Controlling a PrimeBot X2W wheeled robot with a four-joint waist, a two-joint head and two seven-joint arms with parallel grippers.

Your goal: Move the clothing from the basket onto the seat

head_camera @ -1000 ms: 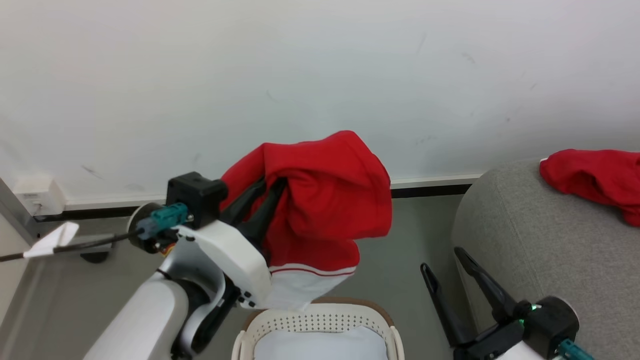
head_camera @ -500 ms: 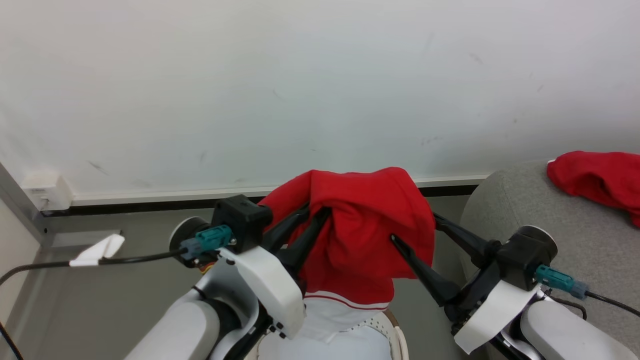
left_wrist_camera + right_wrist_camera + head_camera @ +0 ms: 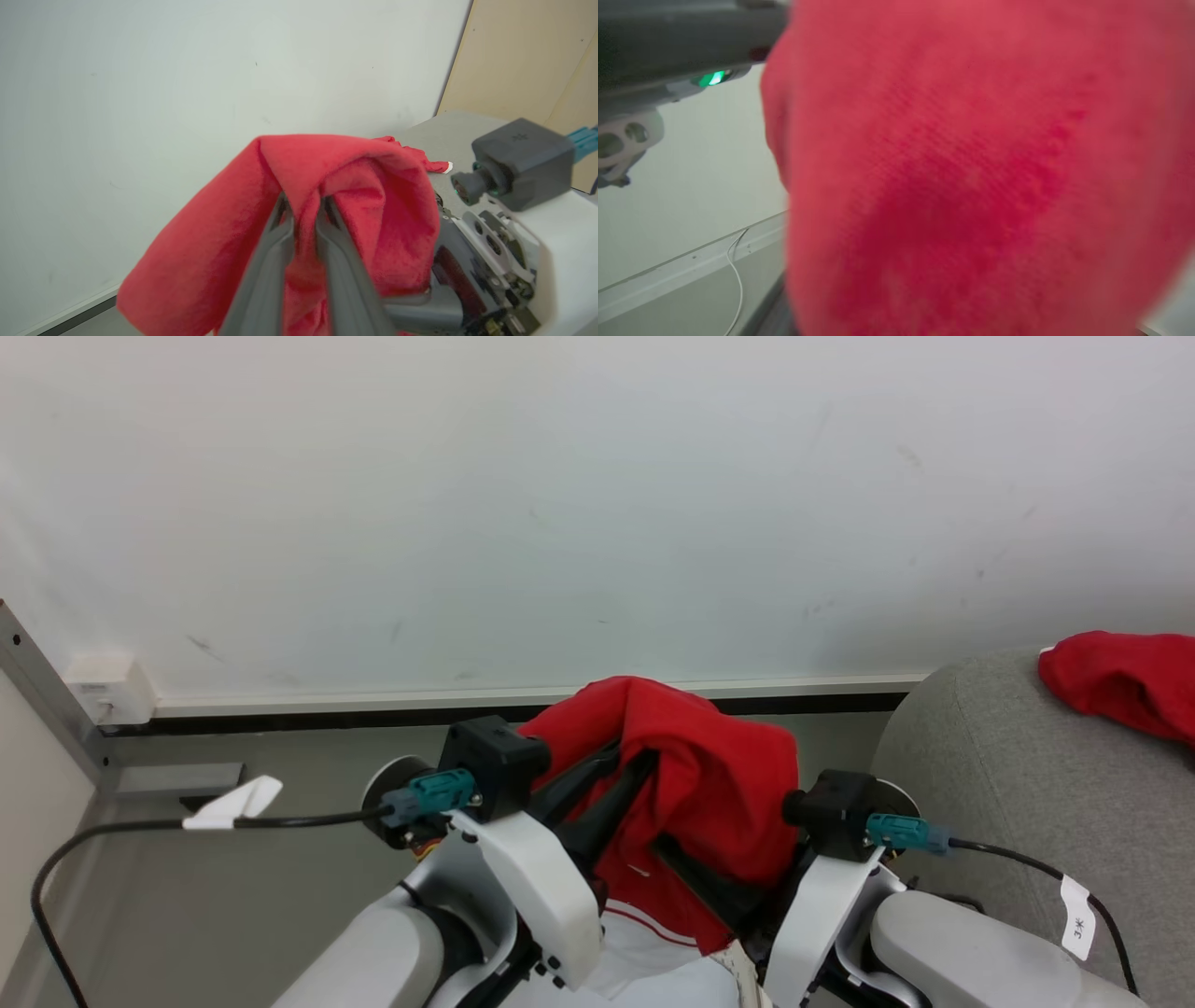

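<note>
Red fabric is bunching around my left claw, which is pinching a fold of the garment and holding it up in front of the wall. Its white trim is hanging at the near edge. My right claw is sitting under the cloth on the right, and it is spread wide. On the far right, a second garment is lying on the grey seat.

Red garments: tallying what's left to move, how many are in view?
2: a garment pinched in the left gripper, another lying on the seat. Others may be hidden below.
</note>
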